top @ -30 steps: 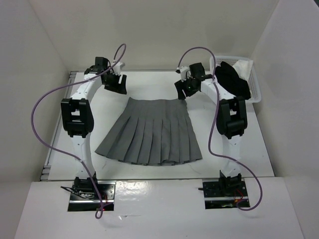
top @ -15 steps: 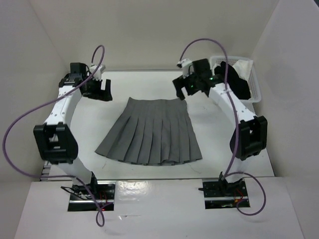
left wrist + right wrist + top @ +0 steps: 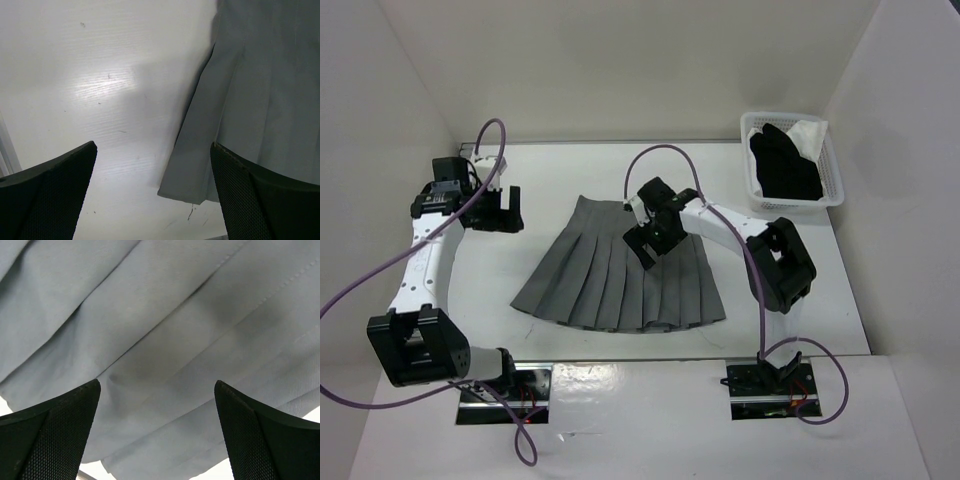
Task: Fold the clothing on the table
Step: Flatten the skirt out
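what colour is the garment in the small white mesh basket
The crumpled garment is black, clearest in top external view.

Grey pleated skirt: flat on white counter, corner between fingers, loose thread at tip. Counter: speckled, glare patch. Left claw: spread wide, gripping nothing.

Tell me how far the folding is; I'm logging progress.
Done: nothing; the skirt lies flat and unfolded on the table. In hand: right fingers open over the skirt, left fingers open at its left edge, neither gripping. Left: every fold.
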